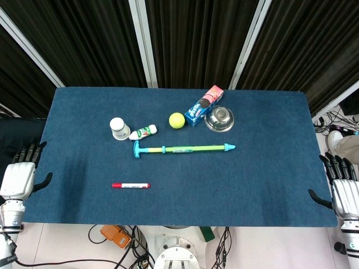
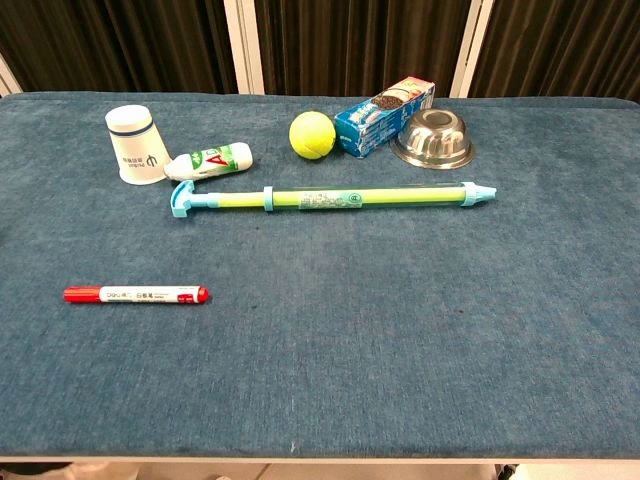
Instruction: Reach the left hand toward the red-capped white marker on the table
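The red-capped white marker [image 1: 130, 185] [image 2: 136, 294] lies flat on the blue table cloth, front left of centre. In the head view my left hand [image 1: 20, 172] hangs at the table's left edge, fingers apart and holding nothing, well to the left of the marker. By the right edge my right hand [image 1: 342, 186] is likewise open and empty. Neither hand shows in the chest view.
Behind the marker lie a long green-and-blue water squirter [image 1: 182, 149] [image 2: 330, 197], an upturned white paper cup [image 1: 119, 128], a small white bottle [image 1: 142, 133], a yellow tennis ball [image 1: 176, 120], a blue cookie box [image 1: 204, 105] and a steel bowl [image 1: 219, 119].
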`<state>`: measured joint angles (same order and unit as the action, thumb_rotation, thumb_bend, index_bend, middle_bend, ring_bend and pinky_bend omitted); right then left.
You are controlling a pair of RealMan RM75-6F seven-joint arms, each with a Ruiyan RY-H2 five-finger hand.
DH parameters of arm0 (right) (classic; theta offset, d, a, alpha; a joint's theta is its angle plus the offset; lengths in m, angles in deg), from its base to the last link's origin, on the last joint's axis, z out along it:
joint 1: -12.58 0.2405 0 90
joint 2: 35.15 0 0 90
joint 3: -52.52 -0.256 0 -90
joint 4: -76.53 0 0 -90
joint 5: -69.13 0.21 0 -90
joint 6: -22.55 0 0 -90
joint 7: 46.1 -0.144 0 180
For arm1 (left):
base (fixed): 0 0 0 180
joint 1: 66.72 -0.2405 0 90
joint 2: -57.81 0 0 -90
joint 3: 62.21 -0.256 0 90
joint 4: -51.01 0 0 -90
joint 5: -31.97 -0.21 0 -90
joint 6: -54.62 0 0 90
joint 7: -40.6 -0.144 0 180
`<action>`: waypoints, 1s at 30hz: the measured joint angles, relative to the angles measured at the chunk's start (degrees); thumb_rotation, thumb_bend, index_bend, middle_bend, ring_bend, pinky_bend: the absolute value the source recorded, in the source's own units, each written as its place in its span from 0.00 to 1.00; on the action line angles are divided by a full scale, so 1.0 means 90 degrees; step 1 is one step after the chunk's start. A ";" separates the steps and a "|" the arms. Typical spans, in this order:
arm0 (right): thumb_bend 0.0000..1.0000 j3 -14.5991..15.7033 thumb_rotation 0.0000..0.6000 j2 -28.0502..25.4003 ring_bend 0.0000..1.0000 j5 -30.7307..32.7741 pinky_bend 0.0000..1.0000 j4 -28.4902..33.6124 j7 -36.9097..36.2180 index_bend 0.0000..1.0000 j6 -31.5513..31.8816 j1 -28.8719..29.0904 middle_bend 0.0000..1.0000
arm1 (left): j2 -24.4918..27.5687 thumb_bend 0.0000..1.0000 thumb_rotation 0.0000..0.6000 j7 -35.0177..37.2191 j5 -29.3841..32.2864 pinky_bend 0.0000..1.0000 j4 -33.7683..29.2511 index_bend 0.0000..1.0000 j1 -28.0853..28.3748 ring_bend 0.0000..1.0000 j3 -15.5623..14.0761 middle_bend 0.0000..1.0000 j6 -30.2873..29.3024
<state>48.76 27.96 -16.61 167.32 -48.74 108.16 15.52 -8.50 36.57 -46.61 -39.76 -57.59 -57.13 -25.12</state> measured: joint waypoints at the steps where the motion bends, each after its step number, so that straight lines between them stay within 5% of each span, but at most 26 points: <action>1: 0.33 0.0000 1.00 0.0001 0.08 0.0001 0.04 0.0001 -0.0001 0.14 0.0000 0.0000 0.10 | 0.0002 0.31 1.00 0.0004 0.0002 0.15 0.0000 0.02 -0.0001 0.00 0.0001 0.00 -0.0002; 18: 0.33 0.0012 1.00 -0.0019 0.08 0.0016 0.04 0.0042 -0.0019 0.14 -0.0024 -0.0008 0.10 | -0.0074 0.31 1.00 0.0012 -0.0049 0.15 -0.0112 0.02 0.0030 0.00 -0.0072 0.00 0.0103; 30: 0.33 0.0016 1.00 -0.0059 0.08 0.0067 0.04 0.0064 -0.0093 0.14 -0.0104 0.0002 0.10 | -0.0740 0.28 1.00 -0.0551 -0.0415 0.15 -0.0396 0.05 0.0421 0.00 -0.0370 0.00 0.0748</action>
<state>48.90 27.43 -16.01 167.89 -49.58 107.22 15.53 -15.16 31.61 -50.34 -43.33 -53.80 -60.45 -18.39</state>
